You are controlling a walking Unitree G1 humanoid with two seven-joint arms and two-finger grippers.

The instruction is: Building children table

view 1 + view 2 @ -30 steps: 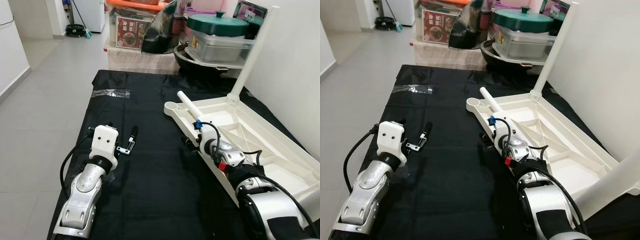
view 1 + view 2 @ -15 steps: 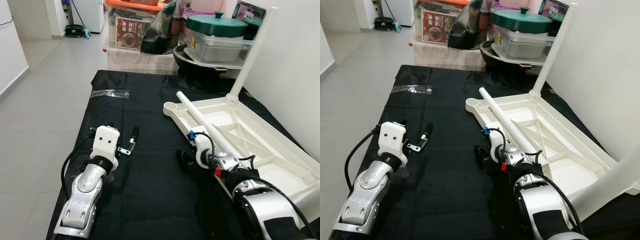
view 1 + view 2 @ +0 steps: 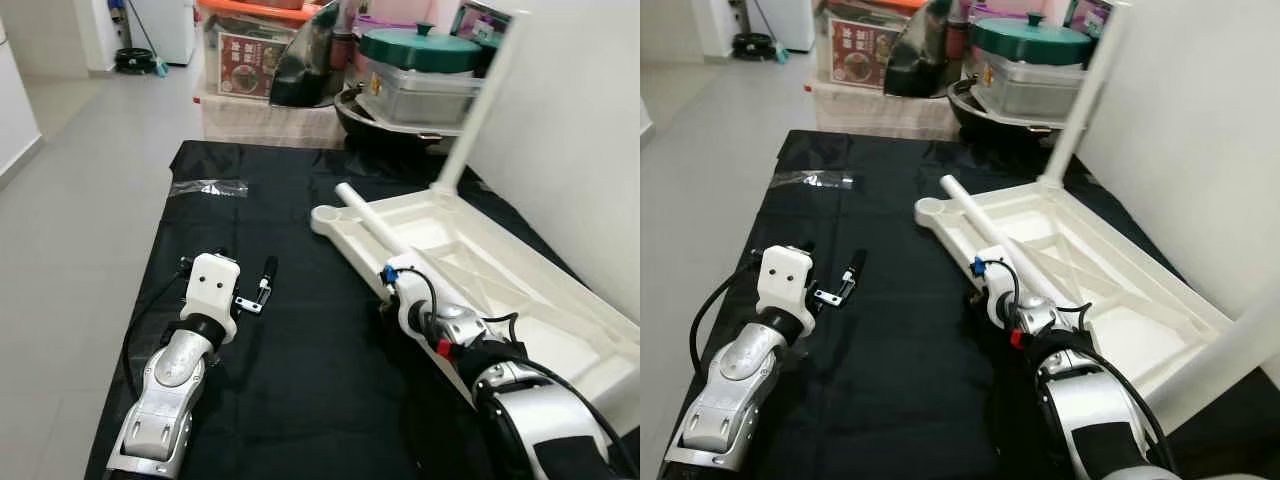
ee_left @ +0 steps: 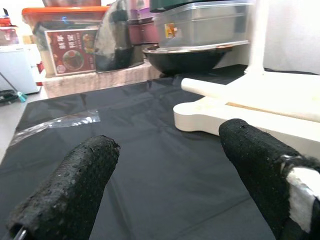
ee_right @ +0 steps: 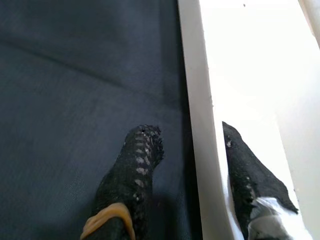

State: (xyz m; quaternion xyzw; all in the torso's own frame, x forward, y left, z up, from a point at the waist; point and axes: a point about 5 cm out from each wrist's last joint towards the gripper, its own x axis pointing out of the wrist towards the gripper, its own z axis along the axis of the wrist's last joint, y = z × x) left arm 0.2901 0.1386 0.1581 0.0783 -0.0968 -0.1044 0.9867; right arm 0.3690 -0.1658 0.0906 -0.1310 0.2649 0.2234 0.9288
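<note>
Over black floor cloth (image 3: 300, 330), straddling tabletop (image 3: 480, 270) rim with right tool (image 5: 192, 165) spread; closing next, left tool (image 4: 165, 185) idling wide.

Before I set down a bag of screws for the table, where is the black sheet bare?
The black sheet is bare between the left gripper and the upturned tabletop, and along its far left edge beyond the clear plastic bag. It is crowded on the right, where the right gripper straddles the tabletop's edge, and at the far end by the stacked pots.
</note>
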